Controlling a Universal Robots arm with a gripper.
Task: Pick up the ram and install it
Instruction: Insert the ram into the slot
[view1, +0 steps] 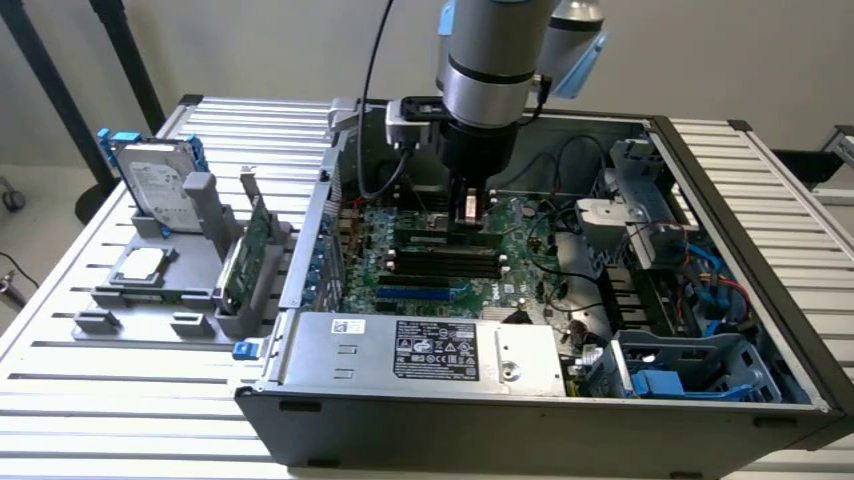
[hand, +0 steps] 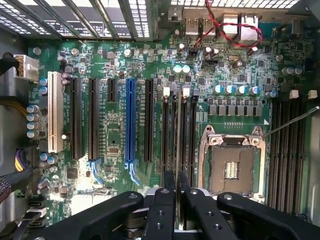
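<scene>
Ram stands edge-on between the fingers, which are clenched on its upper edge, its lower edge above the memory slots of the motherboard. Around them is the open case, with the gripper reaching down inside. The empty processor socket lies just beside the fingers, past the slots.

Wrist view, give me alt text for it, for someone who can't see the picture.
Seen from above, the gripper has its jaws shut on the ram, a thin stick seen edge-on, held over the memory slots of a green motherboard. An empty processor socket lies beside the slots, and a blue expansion slot on their other side.
</scene>
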